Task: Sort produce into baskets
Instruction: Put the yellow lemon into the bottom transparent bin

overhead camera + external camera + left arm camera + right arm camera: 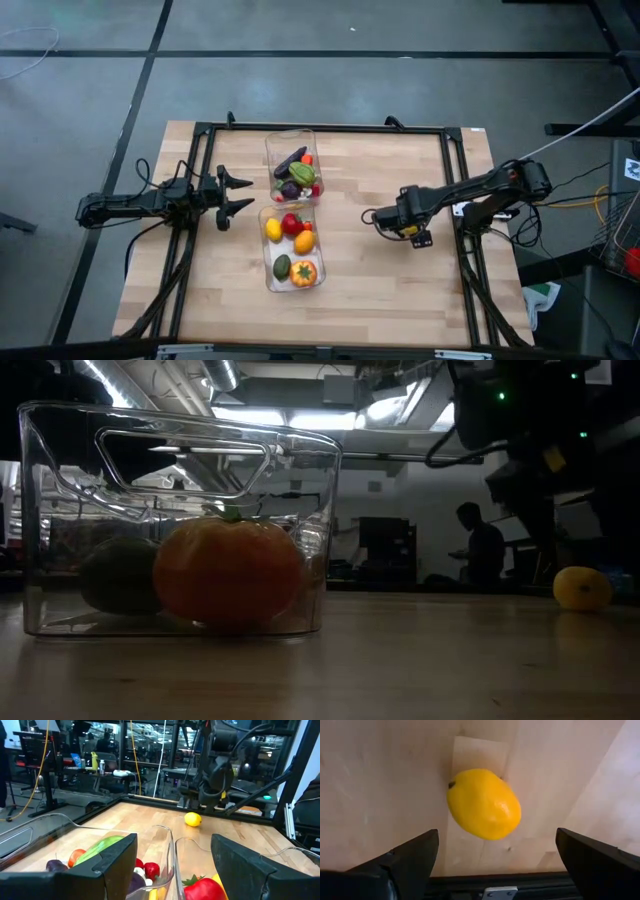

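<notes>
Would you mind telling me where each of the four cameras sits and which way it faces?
High view: overhead, straight down on the table, both bins and both arms.
Low view: at tabletop height, looking across through the near bin into the room; a dark arm hangs above the lemon.
Left wrist view: on the left arm, looking past its open fingers over both bins to the right arm.
Right wrist view: on the right arm, looking down between open fingers at the lemon.
Shared: the lemon shows in the low and both wrist views.

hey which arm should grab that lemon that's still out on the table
The right. Its open gripper hangs directly over the lemon on bare wood. The left gripper waits, open, beside the two baskets, which lie between it and the lemon.
</notes>
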### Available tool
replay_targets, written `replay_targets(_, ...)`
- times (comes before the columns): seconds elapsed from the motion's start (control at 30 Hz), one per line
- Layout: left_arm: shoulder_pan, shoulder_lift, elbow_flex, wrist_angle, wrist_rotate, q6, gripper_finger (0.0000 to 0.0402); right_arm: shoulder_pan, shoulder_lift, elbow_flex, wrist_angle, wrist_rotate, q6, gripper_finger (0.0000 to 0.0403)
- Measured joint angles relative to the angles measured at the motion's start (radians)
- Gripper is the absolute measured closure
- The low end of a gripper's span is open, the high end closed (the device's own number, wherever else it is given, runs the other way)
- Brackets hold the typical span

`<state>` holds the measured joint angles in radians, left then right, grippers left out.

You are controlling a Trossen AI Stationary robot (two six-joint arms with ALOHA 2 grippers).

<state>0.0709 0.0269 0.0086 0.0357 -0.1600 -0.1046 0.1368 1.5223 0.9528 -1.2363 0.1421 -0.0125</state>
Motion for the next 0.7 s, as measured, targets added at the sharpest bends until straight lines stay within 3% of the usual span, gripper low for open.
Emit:
replay_targets(0.53, 0.0, 0.0, 0.0, 0.0, 0.0, 0.0, 0.0151, 0.0, 0.0, -0.125, 0.169, 0.024, 0.003, 0.0006)
replay_targets(0.7, 0.0, 0.0, 0.0, 0.0, 0.0, 0.0, 0.0151, 0.0, 0.0, -0.147, 0.203, 0.018, 0.004, 0.0035)
